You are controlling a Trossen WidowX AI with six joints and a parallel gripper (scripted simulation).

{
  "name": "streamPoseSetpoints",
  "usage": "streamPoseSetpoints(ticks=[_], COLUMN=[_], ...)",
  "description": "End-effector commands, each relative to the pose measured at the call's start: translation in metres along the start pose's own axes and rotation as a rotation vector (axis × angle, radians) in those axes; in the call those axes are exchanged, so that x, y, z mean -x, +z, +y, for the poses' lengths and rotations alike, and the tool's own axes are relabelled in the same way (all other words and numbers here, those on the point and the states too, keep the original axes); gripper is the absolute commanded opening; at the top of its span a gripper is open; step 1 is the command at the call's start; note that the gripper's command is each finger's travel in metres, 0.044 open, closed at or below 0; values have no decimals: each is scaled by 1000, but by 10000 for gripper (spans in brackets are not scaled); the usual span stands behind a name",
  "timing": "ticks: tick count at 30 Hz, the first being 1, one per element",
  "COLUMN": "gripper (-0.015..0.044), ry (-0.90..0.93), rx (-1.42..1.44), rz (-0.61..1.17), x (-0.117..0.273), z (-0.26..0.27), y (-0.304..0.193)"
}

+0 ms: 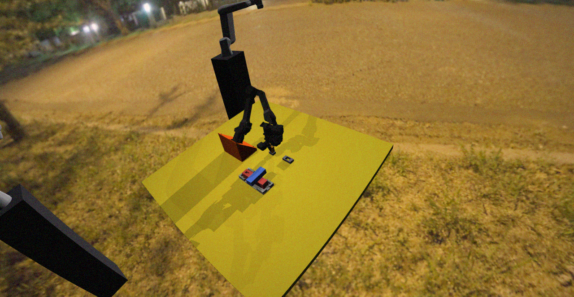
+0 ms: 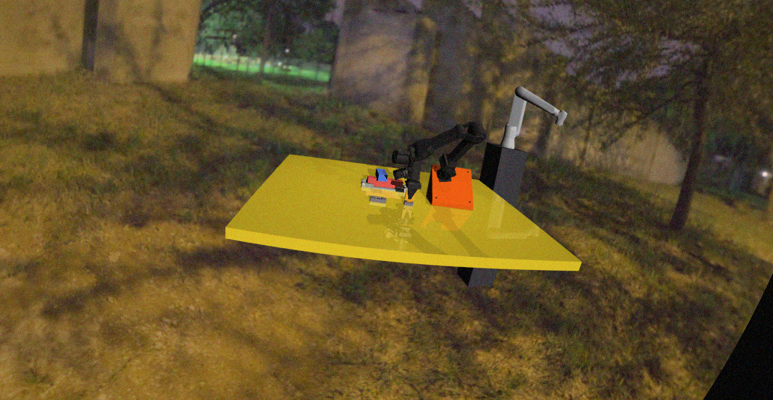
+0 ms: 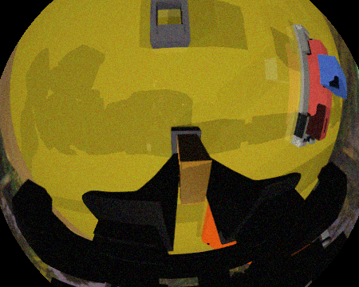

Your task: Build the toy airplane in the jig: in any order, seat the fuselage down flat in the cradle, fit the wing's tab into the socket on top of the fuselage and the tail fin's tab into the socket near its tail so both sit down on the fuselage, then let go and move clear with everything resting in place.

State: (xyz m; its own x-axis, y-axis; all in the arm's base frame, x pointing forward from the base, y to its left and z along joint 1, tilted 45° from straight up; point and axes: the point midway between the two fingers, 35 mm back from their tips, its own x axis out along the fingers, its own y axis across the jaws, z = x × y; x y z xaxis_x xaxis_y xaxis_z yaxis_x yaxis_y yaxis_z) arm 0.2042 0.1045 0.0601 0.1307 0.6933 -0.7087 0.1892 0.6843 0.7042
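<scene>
The tail fin, a small tan-orange block, stands upright at a small grey holder. My gripper is shut on the tail fin, one finger on each side. The red fuselage lies flat in the grey cradle. The blue wing lies across the fuselage's top; its tab is hidden. A dark socket shows at one end of the fuselage in the top view.
A second grey holder, empty, lies near the cradle. An orange wedge-shaped block stands by the arm's base. Beyond the yellow table is a black pedestal bearing another arm.
</scene>
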Motion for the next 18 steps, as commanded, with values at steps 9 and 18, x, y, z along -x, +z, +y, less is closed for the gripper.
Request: streamPoseSetpoints(ticks=[9, 18], gripper=[0, 0], ry=[-24, -26], rx=[0, -7], rz=[-7, -9], x=[32, 60], z=[-5, -7], y=[8, 9])
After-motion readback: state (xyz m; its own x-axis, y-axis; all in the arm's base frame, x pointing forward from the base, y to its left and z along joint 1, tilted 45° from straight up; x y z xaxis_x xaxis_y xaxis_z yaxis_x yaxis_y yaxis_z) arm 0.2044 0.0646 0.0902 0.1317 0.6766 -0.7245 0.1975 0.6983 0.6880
